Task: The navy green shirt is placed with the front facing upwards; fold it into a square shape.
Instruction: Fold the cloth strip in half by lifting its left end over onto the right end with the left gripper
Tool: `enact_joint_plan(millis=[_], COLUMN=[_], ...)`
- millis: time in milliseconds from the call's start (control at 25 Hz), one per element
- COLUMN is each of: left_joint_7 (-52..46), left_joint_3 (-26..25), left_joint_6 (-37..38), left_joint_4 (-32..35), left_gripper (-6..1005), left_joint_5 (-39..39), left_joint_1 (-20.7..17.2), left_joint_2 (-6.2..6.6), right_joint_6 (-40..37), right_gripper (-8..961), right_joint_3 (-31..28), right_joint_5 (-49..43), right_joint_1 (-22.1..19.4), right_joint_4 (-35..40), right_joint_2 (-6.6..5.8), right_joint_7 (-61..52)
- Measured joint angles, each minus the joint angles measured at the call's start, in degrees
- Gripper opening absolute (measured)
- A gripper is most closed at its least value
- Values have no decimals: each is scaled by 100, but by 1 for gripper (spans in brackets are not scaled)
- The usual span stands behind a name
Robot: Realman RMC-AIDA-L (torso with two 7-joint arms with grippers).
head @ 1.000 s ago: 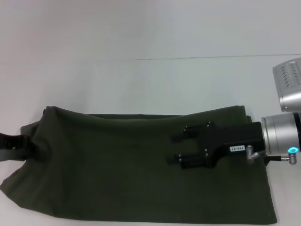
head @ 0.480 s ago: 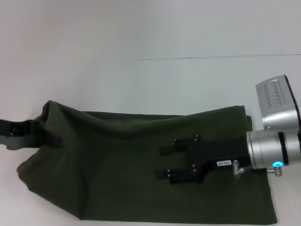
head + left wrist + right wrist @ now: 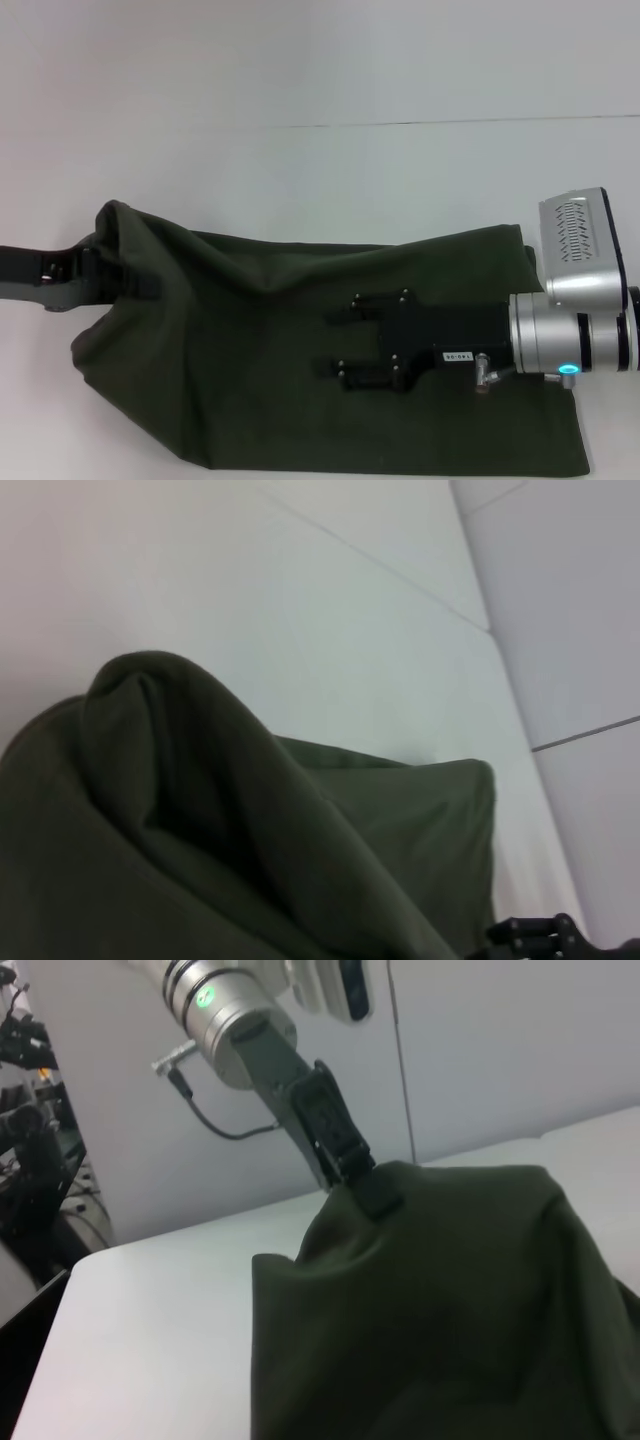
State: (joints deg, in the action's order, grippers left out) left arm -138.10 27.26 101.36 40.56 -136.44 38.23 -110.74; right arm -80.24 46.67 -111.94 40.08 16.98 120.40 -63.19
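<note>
I see the navy green shirt (image 3: 260, 350) as plain dark olive, no print showing. My right gripper (image 3: 335, 342) is black on a silver wrist with a cyan light, lower right. The left gripper (image 3: 140, 283) is black. The table (image 3: 300, 70) is white.

No legible text or labels.
</note>
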Motion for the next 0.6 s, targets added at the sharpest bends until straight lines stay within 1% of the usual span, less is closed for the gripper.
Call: enact_joint_plan(millis=[200, 520, 600], left_joint_7=[98, 221, 263], left_joint_3=[31, 24, 36], left_joint_6=[21, 226, 310], left_joint_4=[-80, -84, -84], left_gripper=[40, 41, 41], left_joint_5=[272, 523, 709], left_joint_1=[-31, -13, 2], left_joint_2=[-65, -259, -338], right_joint_6=[211, 651, 717], right_gripper=[682, 677, 676], right_joint_3=[29, 55, 25], right_joint_5=[0, 31, 101], right_joint_1=[13, 129, 161], right_joint_4=[-161, -683, -812], right_joint_2=[1, 47, 51], right_joint_7=[219, 1051, 1258])
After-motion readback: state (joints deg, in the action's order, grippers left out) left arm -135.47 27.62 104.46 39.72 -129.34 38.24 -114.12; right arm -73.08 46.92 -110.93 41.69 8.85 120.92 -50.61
